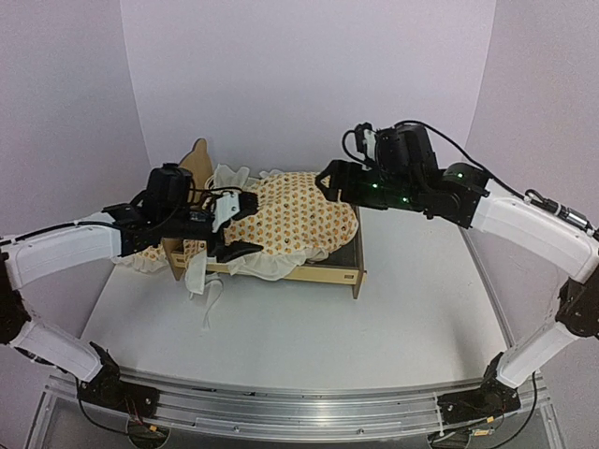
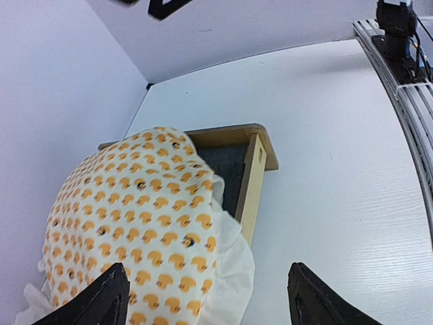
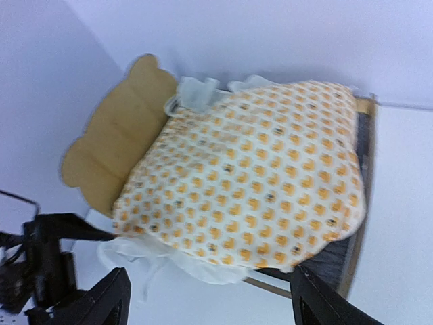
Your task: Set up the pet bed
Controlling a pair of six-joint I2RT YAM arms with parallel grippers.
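The pet bed (image 1: pixel 329 274) is a light plywood frame, with its scalloped headboard (image 1: pixel 196 157) to the left and its low footboard (image 1: pixel 357 267) to the right. An orange-dotted cream cushion (image 1: pixel 295 217) lies crooked on it, and its white ruffle spills over the front rail. A strip of the dark base (image 2: pixel 223 169) shows beside the footboard (image 2: pixel 254 181). My left gripper (image 1: pixel 241 225) hovers open at the cushion's (image 2: pixel 135 223) front left edge and holds nothing. Above the cushion's (image 3: pixel 260 172) far right end my right gripper (image 1: pixel 325 180) is open and empty. The headboard (image 3: pixel 115 139) also shows in the right wrist view.
White cushion ties (image 1: pixel 208 292) trail onto the table in front of the bed's left end. More white fabric (image 3: pixel 196 91) bunches by the headboard. Purple walls stand close behind and to both sides. The metal base rail (image 1: pixel 299 407) runs along the near edge.
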